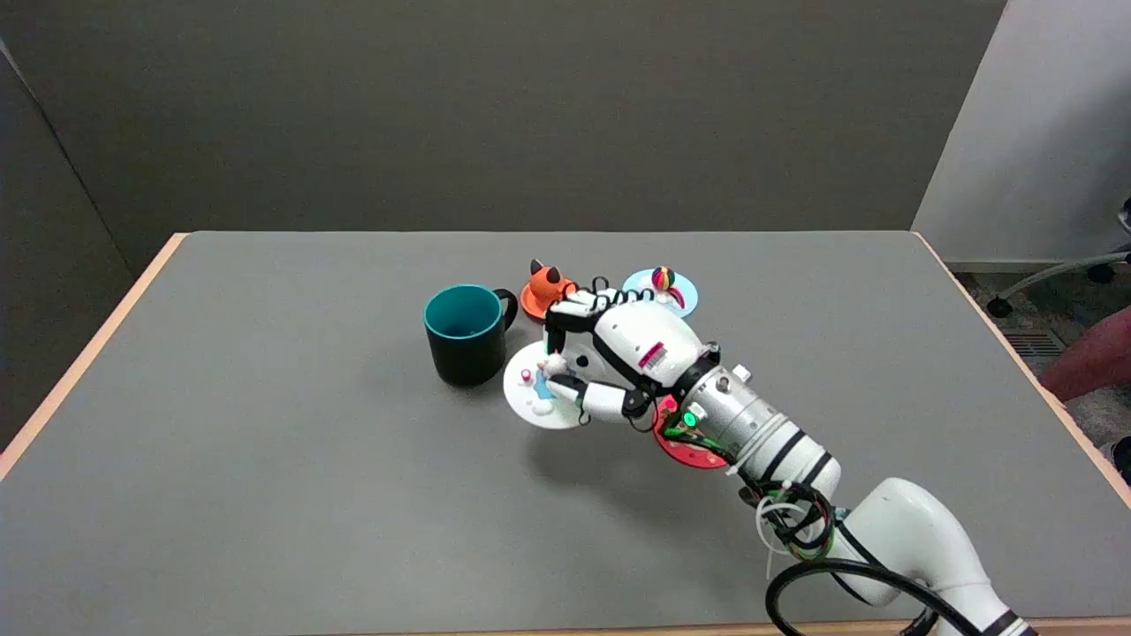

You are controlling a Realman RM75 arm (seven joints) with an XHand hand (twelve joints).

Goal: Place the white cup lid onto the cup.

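A black mug (pixel 468 334) with a teal inside stands upright near the middle of the table, its handle pointing back right. Just right of it is the white cup lid (pixel 535 393), a flat disc with small coloured ornaments on top. My right hand (pixel 610 353) reaches over the lid from the right, and its fingers pinch the ornament on the lid's top. The lid's left edge lies close to the mug's base. A shadow on the table lies apart from the lid's near edge, so the lid seems to hang slightly above the surface.
An orange lid (pixel 541 296) with a cat figure and a pale blue lid (pixel 671 290) with a striped ball lie behind the hand. A red lid (pixel 685 449) lies under my wrist. A person's limb (pixel 1096 353) shows at the right edge, off the table (pixel 265 459).
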